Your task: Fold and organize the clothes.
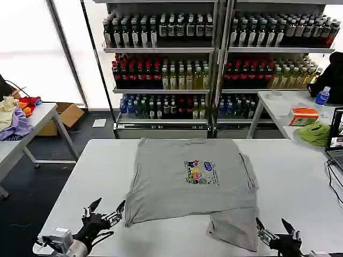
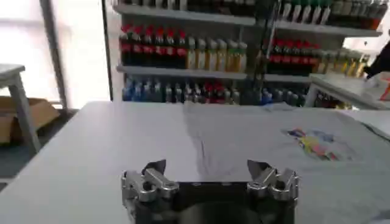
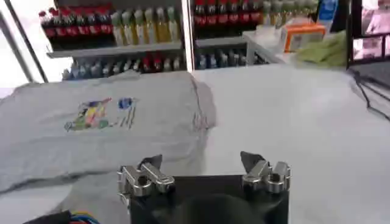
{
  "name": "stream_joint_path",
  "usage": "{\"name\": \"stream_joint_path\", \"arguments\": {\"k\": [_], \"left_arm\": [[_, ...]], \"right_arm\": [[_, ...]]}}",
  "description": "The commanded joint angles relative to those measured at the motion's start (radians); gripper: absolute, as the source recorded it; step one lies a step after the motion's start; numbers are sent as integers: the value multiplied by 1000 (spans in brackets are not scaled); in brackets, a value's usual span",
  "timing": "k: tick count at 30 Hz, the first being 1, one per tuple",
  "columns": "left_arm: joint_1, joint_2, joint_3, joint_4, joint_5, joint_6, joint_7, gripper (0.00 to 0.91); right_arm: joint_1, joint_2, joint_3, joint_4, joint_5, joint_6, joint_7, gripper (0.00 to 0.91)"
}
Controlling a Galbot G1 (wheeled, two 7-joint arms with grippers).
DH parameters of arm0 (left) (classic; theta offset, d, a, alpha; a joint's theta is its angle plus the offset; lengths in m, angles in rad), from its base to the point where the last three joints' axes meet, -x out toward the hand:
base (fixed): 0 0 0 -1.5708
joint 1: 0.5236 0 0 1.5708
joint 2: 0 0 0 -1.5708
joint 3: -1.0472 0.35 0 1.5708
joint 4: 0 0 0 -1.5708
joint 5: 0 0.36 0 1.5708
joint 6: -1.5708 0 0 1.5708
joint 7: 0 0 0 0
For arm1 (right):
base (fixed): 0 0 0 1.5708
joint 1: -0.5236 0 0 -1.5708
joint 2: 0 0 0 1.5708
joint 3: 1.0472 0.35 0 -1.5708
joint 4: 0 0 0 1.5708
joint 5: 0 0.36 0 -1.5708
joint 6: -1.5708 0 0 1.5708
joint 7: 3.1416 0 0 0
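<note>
Lying flat just ahead of both gaping claws, left gripper (image 1: 105, 210) and right gripper (image 1: 274, 229), the grey shirt (image 1: 190, 179) looks soft, light; pinch its near hem corners.

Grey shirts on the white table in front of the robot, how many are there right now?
1 for certain: a grey shirt spread flat mid-table, print up, between the open left gripper and open right gripper. The flap at its near right corner could be another layer; I cannot tell.
</note>
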Motion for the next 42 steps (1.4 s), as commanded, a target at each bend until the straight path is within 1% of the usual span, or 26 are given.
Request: {"name": "stream_joint_path", "arguments": {"k": [1,6,10,11,12,13,14,15,16,17,18,20,21,22,23,24,26,33,42], "left_arm": [[-80,39,153,96,-64,63,-79,907],[-99,5,177,132,-47,61,-106,907],[-91,-24,194,142,50,35,-109,907],[-86,-28,196,142,60,29,-108,907],[-82,-30,197,142,62,28,-109,856],[-77,-33,200,140,62,26,-113,806],[-74,-37,200,139,63,23,-117,725],[-71,-40,201,139,65,23,-118,665],[-67,-43,201,136,66,21,-119,474],[-65,-45,202,136,70,19,-120,413],[-65,-46,202,137,71,16,-121,282],[-65,-47,203,144,77,8,-118,212],[-65,-47,202,146,78,3,-118,212],[-64,-47,203,149,81,1,-116,121],[-62,-48,202,150,81,0,-113,101],[-61,-48,202,152,81,-1,-114,30],[-56,-53,200,155,84,-5,-116,0],[-46,-63,200,163,81,-13,-131,0],[-40,-70,200,173,108,-62,-136,0]], "right_arm": [[-10,7,-88,0,-5,-50,47,907],[-13,21,-117,-16,-38,-48,46,907],[-14,24,-130,-34,-49,-42,48,907],[-15,26,-133,-37,-53,-42,47,705],[-15,26,-134,-38,-57,-41,45,302],[-16,24,-139,-41,-60,-37,43,40],[-16,24,-141,-43,-61,-36,42,0],[-15,24,-146,-47,-66,-33,42,0],[-14,25,-153,-54,-74,-29,38,0],[-14,25,-160,-59,-75,-25,40,0],[-14,25,-164,-64,-77,-24,38,0],[-12,25,-177,-84,-88,-10,29,0],[-10,25,-181,-92,-91,-6,32,0],[-8,28,-185,-101,-94,-2,32,0],[-8,31,-190,-106,-97,1,34,0],[-8,32,-193,-106,-97,3,34,0],[-10,36,-201,-103,-97,4,33,0],[-11,32,-204,-92,-86,17,33,0],[-9,13,-161,-74,-50,32,9,0]]}}
